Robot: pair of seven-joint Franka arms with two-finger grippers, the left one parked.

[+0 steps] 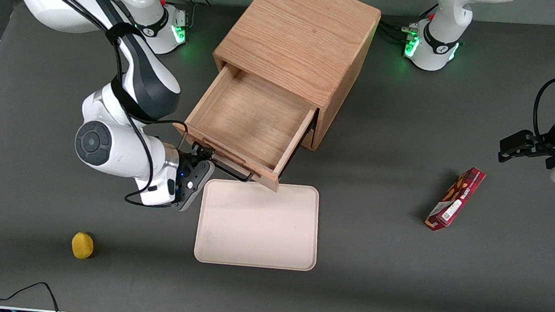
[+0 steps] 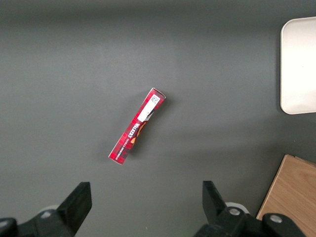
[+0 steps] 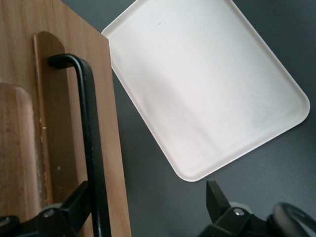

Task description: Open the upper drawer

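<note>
The light oak cabinet (image 1: 298, 37) stands at the table's middle. Its upper drawer (image 1: 250, 118) is pulled far out toward the front camera and is empty inside. The black wire handle (image 1: 228, 171) runs along the drawer front. My right gripper (image 1: 197, 161) is at the handle's end toward the working arm, fingers spread wide. In the right wrist view the handle (image 3: 86, 123) runs down the drawer front (image 3: 106, 98) just inside one finger (image 3: 74, 205). The gripper (image 3: 145, 200) is open, and the other finger is well off the wood. The bottom drawer is hidden.
A cream tray (image 1: 257, 224) lies just in front of the open drawer, also in the right wrist view (image 3: 207, 84). A yellow object (image 1: 83, 245) lies near the front edge, toward the working arm's end. A red box (image 1: 456, 198) lies toward the parked arm's end, seen too in the left wrist view (image 2: 137, 126).
</note>
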